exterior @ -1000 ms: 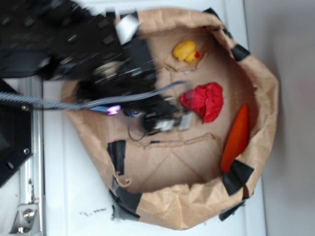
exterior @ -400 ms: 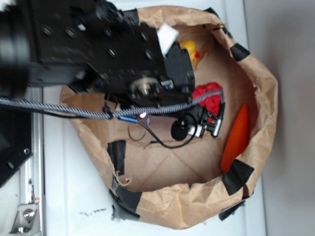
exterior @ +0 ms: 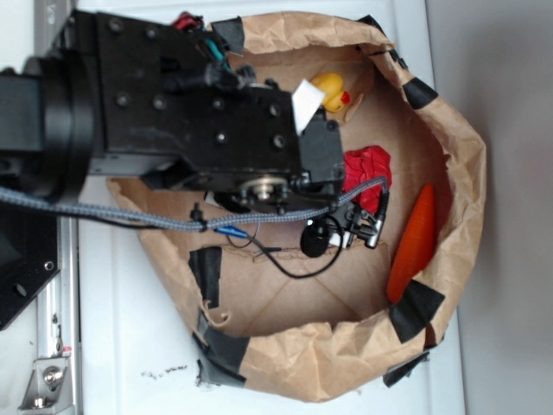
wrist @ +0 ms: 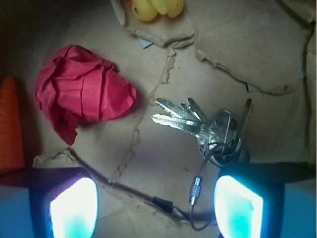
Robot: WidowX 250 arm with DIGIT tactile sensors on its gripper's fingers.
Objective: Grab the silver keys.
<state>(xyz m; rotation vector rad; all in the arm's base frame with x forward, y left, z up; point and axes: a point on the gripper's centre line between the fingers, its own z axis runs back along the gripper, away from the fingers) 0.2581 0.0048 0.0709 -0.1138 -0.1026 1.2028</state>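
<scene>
A white counter [exterior: 121, 328] is carrying a big brown paper bag [exterior: 458, 147], sides rolled down w/ black tape patches, and everything is sitting inside it on the torn paper floor. The black arm [exterior: 190, 112] is reaching in from the bag's left rim and covering much of the interior in the exterior view. Along the bag's right wall an orange carrot-shaped toy [exterior: 413, 244] is lying lengthwise; a crumpled red cloth [wrist: 81, 94] is resting near the middle, and a yellow duck [wrist: 151, 7] is sitting toward the top wall. The pincer [wrist: 156, 208] is hanging open wide, holding nothing, both fingers [wrist: 74, 208] glowing pale at the bottom of the wrist view. The silver keys [wrist: 200, 126] are lying on the bag floor, not centred in the gap: the bunch's ring end is sitting just above the right-hand finger, w/ the blades fanning out toward the cloth, so the long axis is running approx. across the opening. The thin wire loop [wrist: 195, 191] is trailing down btwn the fingers. Judging from this, the coming move is needing a small shift toward the ring side before descending and closing.
</scene>
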